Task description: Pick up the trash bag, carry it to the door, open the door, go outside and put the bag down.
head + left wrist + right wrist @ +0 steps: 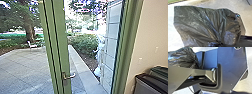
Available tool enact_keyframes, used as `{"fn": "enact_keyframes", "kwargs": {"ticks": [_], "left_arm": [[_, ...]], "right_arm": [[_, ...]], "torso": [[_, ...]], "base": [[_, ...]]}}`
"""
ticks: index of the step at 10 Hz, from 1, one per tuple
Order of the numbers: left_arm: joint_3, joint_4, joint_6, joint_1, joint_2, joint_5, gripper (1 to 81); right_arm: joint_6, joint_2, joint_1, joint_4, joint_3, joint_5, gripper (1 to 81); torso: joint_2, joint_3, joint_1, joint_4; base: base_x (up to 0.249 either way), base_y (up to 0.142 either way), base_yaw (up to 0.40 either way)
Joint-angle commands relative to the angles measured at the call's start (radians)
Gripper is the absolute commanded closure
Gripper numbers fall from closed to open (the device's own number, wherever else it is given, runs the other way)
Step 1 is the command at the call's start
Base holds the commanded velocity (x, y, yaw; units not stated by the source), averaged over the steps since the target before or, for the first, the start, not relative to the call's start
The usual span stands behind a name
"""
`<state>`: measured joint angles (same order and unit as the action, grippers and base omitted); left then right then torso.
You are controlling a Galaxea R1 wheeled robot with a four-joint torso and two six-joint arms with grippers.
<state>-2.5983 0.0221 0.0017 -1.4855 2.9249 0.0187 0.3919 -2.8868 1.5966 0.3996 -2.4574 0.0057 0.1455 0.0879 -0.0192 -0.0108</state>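
Trash bag (199,25), one: black, thin, glossy, creased, its folds drawn together towards a gathered point; it lies over part of the robot's own dark plate (230,65). Left gripper: whether wide, narrow or gripping the bag, cannot be told. Right gripper: state likewise cannot be told.

Remaining items, left to right, from the head view. Tree (29,30), thick-trunked, beyond the far edge of the paved yard (22,67). Chair (32,45), pale, near that same far edge. Door (58,37), green upright, fitted with a metal lever handle (72,75). Bushes (83,42), leafy, past the paving's planted edge. Wall (147,32), beige, right of a green frame (130,42). Bins (147,85), dark, near the wall.
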Motion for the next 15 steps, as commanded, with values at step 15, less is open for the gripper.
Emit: {"fn": "enact_keyframes", "kwargs": {"ticks": [15], "left_arm": [[-0.054, 0.033, 0.006, 0.064, 0.044, -0.063, 81.1]], "right_arm": [[0.001, -0.058, -0.051, -0.002, -0.123, -0.066, 1.0]], "torso": [[0.000, 0.000, 0.000, 0.000]], "base": [[0.000, 0.000, 0.284]]}}
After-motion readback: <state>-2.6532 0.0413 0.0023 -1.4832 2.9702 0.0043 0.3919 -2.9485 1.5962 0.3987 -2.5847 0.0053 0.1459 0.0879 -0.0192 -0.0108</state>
